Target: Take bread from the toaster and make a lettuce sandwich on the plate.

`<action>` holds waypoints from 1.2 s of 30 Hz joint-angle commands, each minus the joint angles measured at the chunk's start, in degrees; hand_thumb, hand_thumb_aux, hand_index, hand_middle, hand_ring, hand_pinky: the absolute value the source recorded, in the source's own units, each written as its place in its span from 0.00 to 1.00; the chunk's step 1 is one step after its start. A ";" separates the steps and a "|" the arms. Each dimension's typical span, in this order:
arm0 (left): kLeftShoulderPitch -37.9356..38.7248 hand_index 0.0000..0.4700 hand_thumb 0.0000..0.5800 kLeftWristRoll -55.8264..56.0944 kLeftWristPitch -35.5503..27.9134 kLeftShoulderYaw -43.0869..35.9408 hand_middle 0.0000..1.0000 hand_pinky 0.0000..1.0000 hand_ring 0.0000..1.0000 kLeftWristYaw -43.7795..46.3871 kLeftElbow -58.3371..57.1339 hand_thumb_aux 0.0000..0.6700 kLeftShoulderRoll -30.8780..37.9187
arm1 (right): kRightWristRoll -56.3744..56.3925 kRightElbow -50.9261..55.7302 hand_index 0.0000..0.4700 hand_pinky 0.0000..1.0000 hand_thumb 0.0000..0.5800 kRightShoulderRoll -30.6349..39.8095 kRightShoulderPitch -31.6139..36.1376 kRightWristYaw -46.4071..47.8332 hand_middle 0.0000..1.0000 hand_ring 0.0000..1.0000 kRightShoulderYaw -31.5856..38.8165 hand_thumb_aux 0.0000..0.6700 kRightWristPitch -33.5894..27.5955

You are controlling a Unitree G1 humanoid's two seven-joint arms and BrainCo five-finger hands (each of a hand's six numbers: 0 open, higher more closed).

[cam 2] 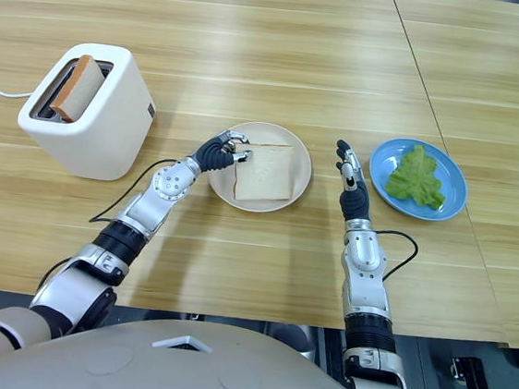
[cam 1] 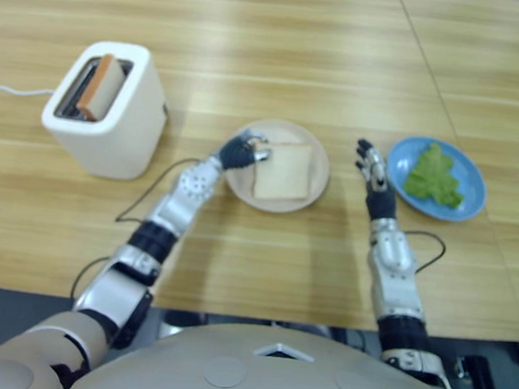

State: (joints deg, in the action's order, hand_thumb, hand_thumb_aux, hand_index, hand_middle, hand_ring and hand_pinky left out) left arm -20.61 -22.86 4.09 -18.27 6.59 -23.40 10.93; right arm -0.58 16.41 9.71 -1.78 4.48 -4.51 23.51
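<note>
Two robot hands sit low over the wooden table (cam 2: 256,46). The left hand (cam 2: 216,153) has its fingers curled, pinching the far left corner of the bread slice (cam 2: 266,173), which is tilted over the cream plate (cam 2: 302,157). To its right, the right hand (cam 2: 348,187) is upright, fingers spread and holding nothing. It is just left of the blue plate (cam 2: 455,185) carrying the lettuce (cam 2: 414,178). At far left, a second slice (cam 2: 74,89) stands in the white toaster (cam 2: 99,131). If the pinch lets go unevenly, it could drag the bread over the rim. A careless reach could knock the blue plate. The right eye view shows a gap between right hand and blue plate, but in the left eye view they look almost touching.
</note>
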 commanded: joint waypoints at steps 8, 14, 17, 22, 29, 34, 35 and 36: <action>5.47 0.00 0.00 -34.04 -14.96 0.84 0.00 0.00 0.00 -13.18 32.17 0.00 13.00 | -1.06 -6.62 0.00 0.00 0.00 1.70 -1.58 0.68 0.00 0.00 0.18 0.00 -1.39; 9.97 0.00 0.00 -30.22 -10.79 5.95 0.00 0.00 0.00 -16.44 41.95 0.00 12.57 | -16.05 -13.20 0.00 0.00 0.00 12.94 -0.85 -6.48 0.00 0.00 -5.59 0.00 1.42; 11.34 0.00 0.00 -20.16 -6.31 6.98 0.00 0.00 0.00 -17.02 35.12 0.00 8.41 | -33.60 -8.27 0.00 0.00 0.00 26.11 1.49 -15.96 0.00 0.00 -6.55 0.00 -2.00; 11.56 0.00 0.00 -11.31 -1.16 8.45 0.00 0.00 0.00 -17.55 23.62 0.00 4.32 | -54.49 6.32 0.00 0.00 0.00 42.85 7.30 -20.34 0.00 0.00 3.31 0.00 -10.87; 12.03 0.00 0.00 -10.34 0.54 7.97 0.00 0.00 0.00 -17.90 21.52 0.00 4.11 | -64.46 32.65 0.00 0.00 0.00 46.49 20.88 -24.28 0.00 0.00 19.55 0.00 -12.54; 12.27 0.00 0.00 -10.48 0.55 7.85 0.00 0.00 0.00 -17.71 21.18 0.00 4.02 | -66.48 41.44 0.00 0.00 0.00 42.31 27.29 -25.75 0.00 0.00 27.66 0.00 -14.70; 12.29 0.00 0.00 -10.51 0.50 7.85 0.00 0.00 0.00 -17.64 21.16 0.00 4.04 | -66.49 42.64 0.00 0.00 0.00 41.58 28.28 -25.88 0.00 0.00 28.90 0.00 -14.82; 12.31 0.00 0.00 -10.51 0.47 7.85 0.00 0.00 0.00 -17.55 21.18 0.00 4.06 | -66.50 43.80 0.00 0.00 0.00 40.91 29.21 -26.08 0.00 0.00 30.04 0.00 -14.96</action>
State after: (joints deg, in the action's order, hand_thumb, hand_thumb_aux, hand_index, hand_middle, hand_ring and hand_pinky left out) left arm -8.64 -33.44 4.89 -10.31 -11.33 -1.47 15.02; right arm -66.46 58.06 51.68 26.23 -21.25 23.06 8.84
